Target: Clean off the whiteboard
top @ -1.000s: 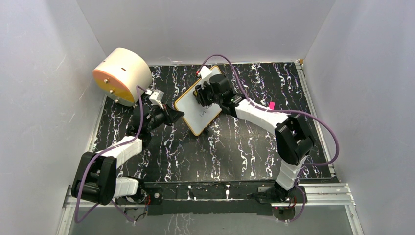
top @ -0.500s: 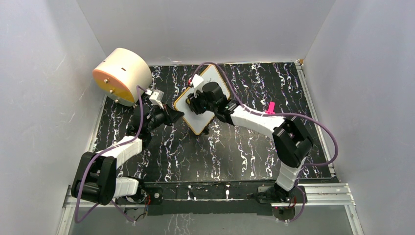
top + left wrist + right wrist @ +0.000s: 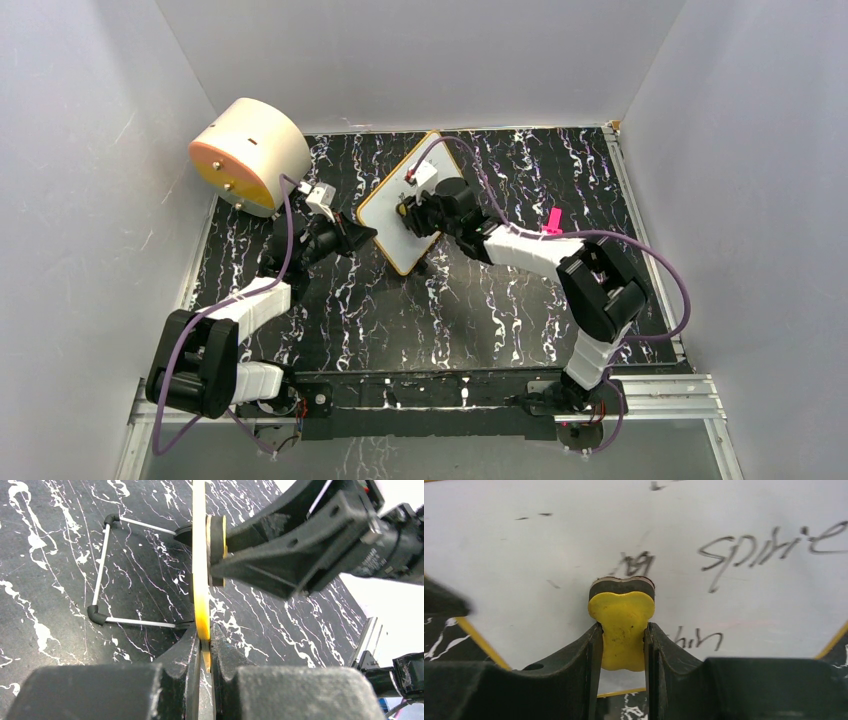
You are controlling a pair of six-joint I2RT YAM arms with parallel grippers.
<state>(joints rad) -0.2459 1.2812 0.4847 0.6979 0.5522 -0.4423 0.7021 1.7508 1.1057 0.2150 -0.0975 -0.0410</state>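
Note:
The whiteboard (image 3: 395, 215), white with a tan-orange frame, stands tilted near the middle of the black marbled table. Dark handwriting shows on it in the right wrist view (image 3: 769, 545). My left gripper (image 3: 362, 236) is shut on the board's left frame edge, seen edge-on in the left wrist view (image 3: 200, 570). My right gripper (image 3: 412, 213) is shut on a small yellow eraser (image 3: 622, 620) with a dark felt pad, pressed against the board's face. The eraser also shows in the left wrist view (image 3: 216, 540).
A cream cylinder (image 3: 250, 155) with an orange face lies at the back left. A wire stand (image 3: 102, 570) props the board from behind. A small pink object (image 3: 552, 218) lies right of the board. Grey walls enclose the table.
My right gripper with the eraser has swept across the board, first left and down, then slightly right and lower. The board and my left gripper have stayed put.

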